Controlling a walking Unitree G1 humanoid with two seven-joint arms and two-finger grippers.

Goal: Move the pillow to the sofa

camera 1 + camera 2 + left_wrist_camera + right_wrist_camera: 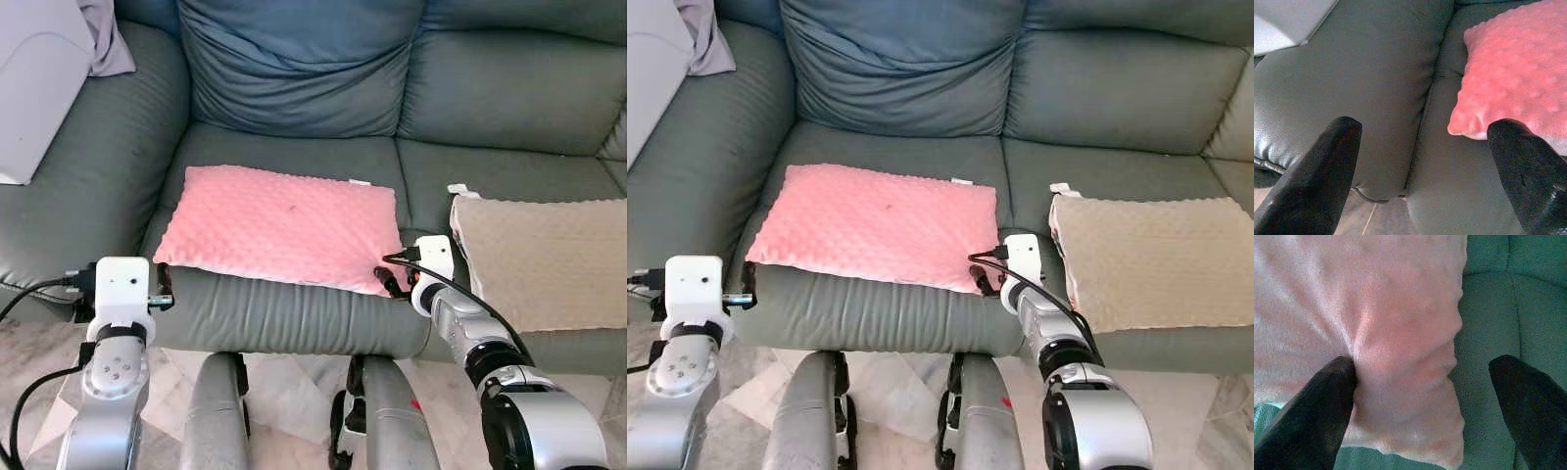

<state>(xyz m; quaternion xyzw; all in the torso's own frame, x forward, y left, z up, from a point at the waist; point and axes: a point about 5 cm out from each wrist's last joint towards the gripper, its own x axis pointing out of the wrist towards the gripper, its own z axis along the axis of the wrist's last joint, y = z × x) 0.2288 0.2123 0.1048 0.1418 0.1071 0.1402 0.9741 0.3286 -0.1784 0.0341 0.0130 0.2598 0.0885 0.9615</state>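
Your pink pillow point(279, 227) lay flat on the left seat cushion of the grey-green sofa point(294, 318), its front edge running along the cushion's front roll.

Your left gripper point(1425, 166) stood wide open with nothing in it. One finger point(1317, 181) sat over the sofa's inner armrest wall, the other point(1528, 176) just in front of the pillow's near-left corner, which hung between the two fingers but closer to the second. Whether that finger touched the fabric you could not have told: its tip covered the pillow's lower edge. From the head camera the fingers themselves were mostly hidden behind the white wrist block point(122, 284).

Your right gripper point(1422, 396) was also spread wide, straddling the pillow's near-right corner. One finger point(1317, 411) pressed against the pink fabric, which puckered beside it; the other point(1533, 411) sat over bare sofa cushion, apart from the pillow. It was not clamped on anything.

Just to the outer side of the right gripper lay a beige pillow point(544, 259) on the next seat, its far end cut off by the frame edge. A white object point(34, 83) on the left armrest was also cut off and could not be identified.
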